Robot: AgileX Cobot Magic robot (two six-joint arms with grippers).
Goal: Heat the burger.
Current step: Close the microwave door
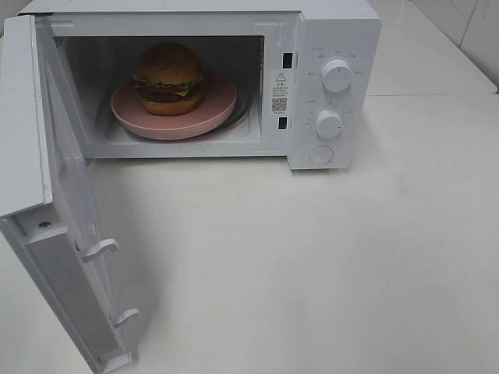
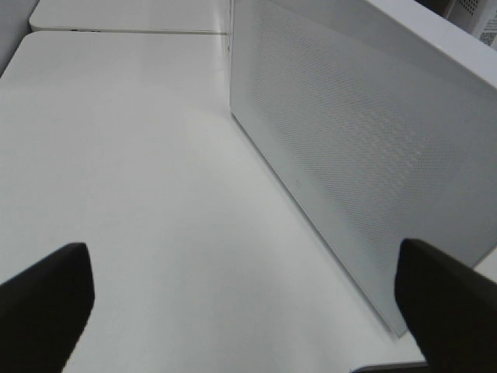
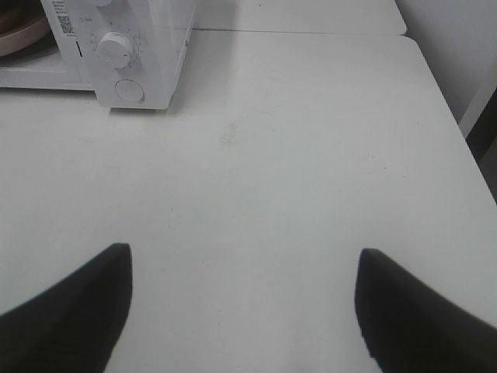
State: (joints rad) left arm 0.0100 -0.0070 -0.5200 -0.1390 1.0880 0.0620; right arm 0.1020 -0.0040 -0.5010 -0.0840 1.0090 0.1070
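Burger (image 1: 168, 76) is placed on a plate (image 1: 212, 117) inside the microwave (image 1: 355, 31), whose door (image 1: 66, 218) is opened. Left gripper (image 2: 241, 260) and right gripper (image 3: 242, 256) are spread wide and empty outside the microwave.

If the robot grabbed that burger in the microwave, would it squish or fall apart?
It would probably hold its shape: the burger has a glossy, hard-looking bun, so it may be stiff and a bit slippery. It stands tall for its width, so a sideways push might tip it or slide it across the smooth pink plate.
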